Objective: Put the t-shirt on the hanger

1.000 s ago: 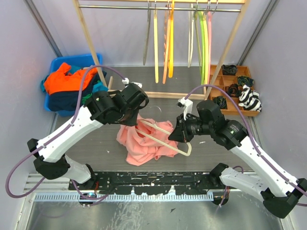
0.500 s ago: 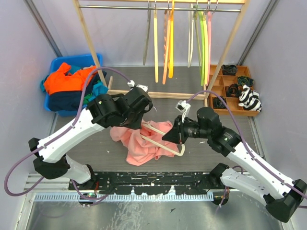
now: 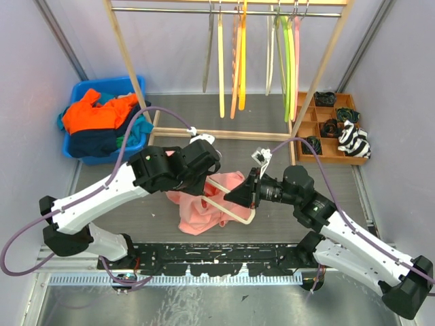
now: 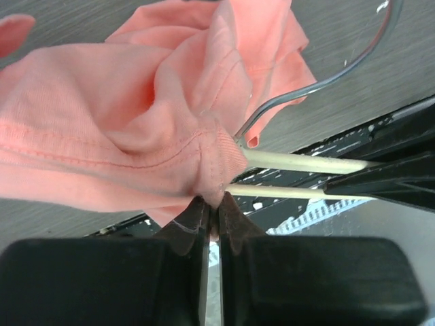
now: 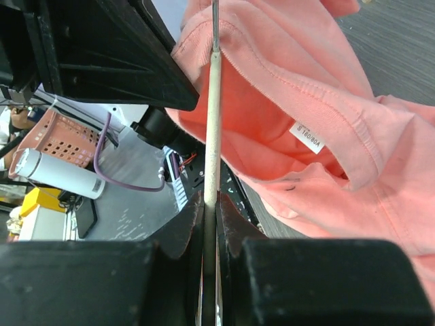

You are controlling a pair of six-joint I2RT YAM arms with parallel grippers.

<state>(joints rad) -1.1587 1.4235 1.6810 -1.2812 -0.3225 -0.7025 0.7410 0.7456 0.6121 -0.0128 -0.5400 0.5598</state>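
Here, the t-shirt (image 4: 102, 136) lies bunched mid-table (image 3: 177, 112), at six o'clock from the rack (image 3: 224, 7). It looks soft, light and limp, and is probably best held at a stitched hem or the collar. The hanger (image 5: 212, 136) looks thin, stiff and perhaps slippery, so its straight bar is the place to grip. The left gripper (image 4: 211, 207), reaching toward two o'clock, pinches a ribbed fold of the shirt. The right gripper (image 5: 209, 204), reaching toward ten o'clock, clamps the hanger's bar.

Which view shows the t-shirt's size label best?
Right wrist: the white size label sits in plain sight inside the t-shirt, near the collar. Left wrist shows only bunched pink fabric and seams, no label. Top external shows the crumpled shirt, too small to find it.
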